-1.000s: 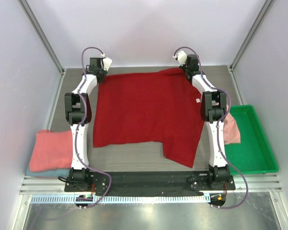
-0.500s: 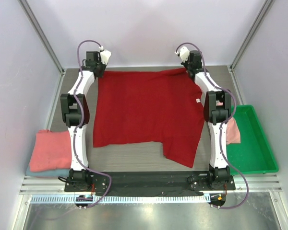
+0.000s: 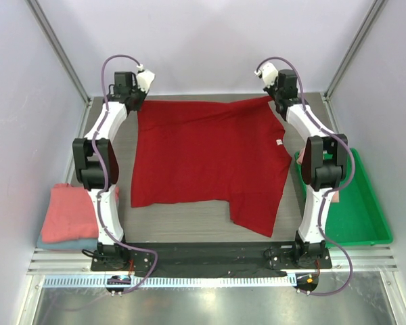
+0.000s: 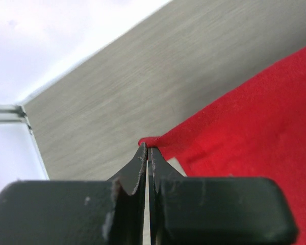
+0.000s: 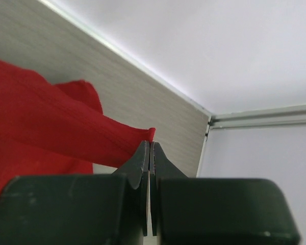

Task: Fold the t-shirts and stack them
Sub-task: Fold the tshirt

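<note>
Near you, left: the folded salmon-pink shirt (image 3: 71, 210) rests on the worktop (image 3: 189, 222). Mid-worktop: the deep red shirt (image 3: 203, 156) lies spread. Far edge: your left end effector (image 4: 147, 152) and right end effector (image 5: 150, 145), each clamped on a corner, have just risen and swung outward. The hem looks tauter, so you seem ready for the fold.

On the grey table (image 3: 189, 215) lie a red t-shirt (image 3: 203, 156), a folded shirt stack (image 3: 71, 213) and a green tray (image 3: 365, 217).
</note>
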`<state>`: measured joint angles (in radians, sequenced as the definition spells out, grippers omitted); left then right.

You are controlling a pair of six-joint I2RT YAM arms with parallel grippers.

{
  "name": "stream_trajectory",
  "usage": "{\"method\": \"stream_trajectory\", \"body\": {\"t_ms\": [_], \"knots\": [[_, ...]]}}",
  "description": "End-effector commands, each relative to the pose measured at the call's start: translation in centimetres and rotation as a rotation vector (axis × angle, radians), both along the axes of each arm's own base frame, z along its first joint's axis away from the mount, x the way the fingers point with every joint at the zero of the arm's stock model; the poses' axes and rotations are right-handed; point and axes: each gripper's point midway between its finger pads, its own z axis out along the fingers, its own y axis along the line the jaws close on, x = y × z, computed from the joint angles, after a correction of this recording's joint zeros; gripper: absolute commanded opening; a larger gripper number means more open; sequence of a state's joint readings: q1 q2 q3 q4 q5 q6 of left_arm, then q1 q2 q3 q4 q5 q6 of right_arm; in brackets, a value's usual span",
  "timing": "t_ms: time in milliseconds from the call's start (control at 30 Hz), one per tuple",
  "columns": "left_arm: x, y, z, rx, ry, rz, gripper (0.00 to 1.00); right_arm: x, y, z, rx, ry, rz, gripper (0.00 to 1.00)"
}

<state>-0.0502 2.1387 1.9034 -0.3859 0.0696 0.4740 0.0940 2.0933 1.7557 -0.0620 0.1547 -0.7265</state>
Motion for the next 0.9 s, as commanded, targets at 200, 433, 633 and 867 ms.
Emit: {"method": "stream_trajectory", "body": {"t_ms": [200,433,633,867], "knots": [[-2.8,0.7,2.2,0.034,-0.023,-0.024,0.0,-5.2,0.0,3.1,0.034,-0.005,0.002,0.01],[-4.8,1.2,1.6,0.054,0.001,-0.025,0.0,-8.6,1.5,2.4,0.06,0.043,0.028,0.01],[-8.1,1.3,1.5,0.056,0.044,-0.035,0.0,-11.4,2.3,1.5,0.088,0.102,0.041,0.01],[-12.6,0.2,-2.6,0.005,0.204,-0.074,0.0,-15.2,3.0,-2.2,0.104,0.205,0.063,0.01]]}}
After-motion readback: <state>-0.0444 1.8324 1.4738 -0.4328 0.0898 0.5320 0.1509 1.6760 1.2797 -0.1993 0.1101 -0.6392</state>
